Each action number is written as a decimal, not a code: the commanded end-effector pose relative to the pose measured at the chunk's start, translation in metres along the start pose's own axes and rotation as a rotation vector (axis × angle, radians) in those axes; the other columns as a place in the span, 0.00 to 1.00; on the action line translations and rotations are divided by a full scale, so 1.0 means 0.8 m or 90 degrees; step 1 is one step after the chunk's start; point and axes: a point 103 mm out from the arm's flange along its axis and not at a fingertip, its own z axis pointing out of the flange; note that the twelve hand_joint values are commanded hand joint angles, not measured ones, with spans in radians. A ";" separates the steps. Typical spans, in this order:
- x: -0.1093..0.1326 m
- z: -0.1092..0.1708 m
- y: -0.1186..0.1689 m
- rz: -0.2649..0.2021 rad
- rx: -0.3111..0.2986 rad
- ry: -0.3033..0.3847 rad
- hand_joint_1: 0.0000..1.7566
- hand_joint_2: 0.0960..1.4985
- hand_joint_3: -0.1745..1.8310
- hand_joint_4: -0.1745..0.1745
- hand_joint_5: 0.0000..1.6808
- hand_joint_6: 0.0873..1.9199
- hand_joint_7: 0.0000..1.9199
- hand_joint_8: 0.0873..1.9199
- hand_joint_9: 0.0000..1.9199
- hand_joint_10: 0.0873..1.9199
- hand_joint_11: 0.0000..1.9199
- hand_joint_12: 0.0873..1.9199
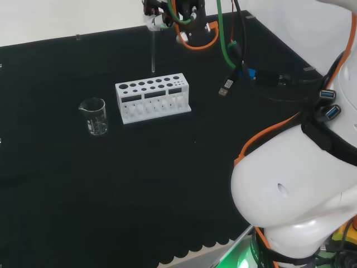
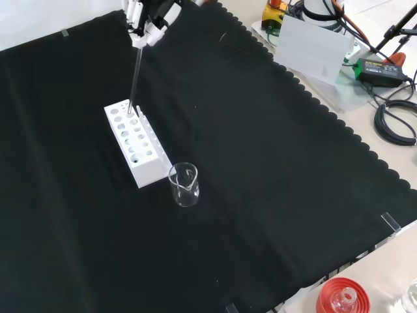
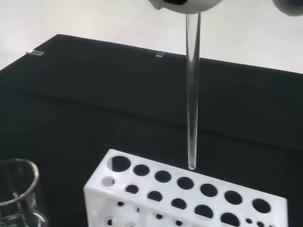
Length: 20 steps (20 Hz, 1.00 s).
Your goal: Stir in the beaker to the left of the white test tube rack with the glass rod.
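A clear glass rod hangs upright from the hand, whose fingers are pinched on its top end at the upper edge of the head and front views. The rod's lower tip hovers just above the white test tube rack, over its far row of holes. A small clear beaker stands upright on the black cloth, left of the rack in the head view and nearer the camera in the front view. It looks empty.
Cables and a dangling plug hang right of the rack in the head view. The arm's white links stand at the right. In the front view a red ribbed stand sits off the cloth's scalloped near edge.
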 end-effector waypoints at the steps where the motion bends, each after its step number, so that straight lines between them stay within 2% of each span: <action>1: 0.082 -0.022 0.007 -0.032 -0.011 0.055 0.75 0.66 0.07 0.00 0.71 0.17 0.70 0.31 0.93 0.10 0.79 0.31; 8: 0.116 -0.028 0.013 -0.032 -0.006 0.064 0.75 0.66 0.07 0.00 0.71 0.17 0.70 0.31 0.93 0.10 0.79 0.31; 14: 0.139 -0.027 0.018 -0.073 0.003 0.073 0.75 0.66 0.07 0.00 0.70 0.17 0.70 0.32 0.93 0.10 0.79 0.31; 20: 0.156 -0.028 0.023 -0.089 0.006 0.080 0.75 0.66 0.07 0.00 0.70 0.17 0.70 0.32 0.93 0.09 0.79 0.31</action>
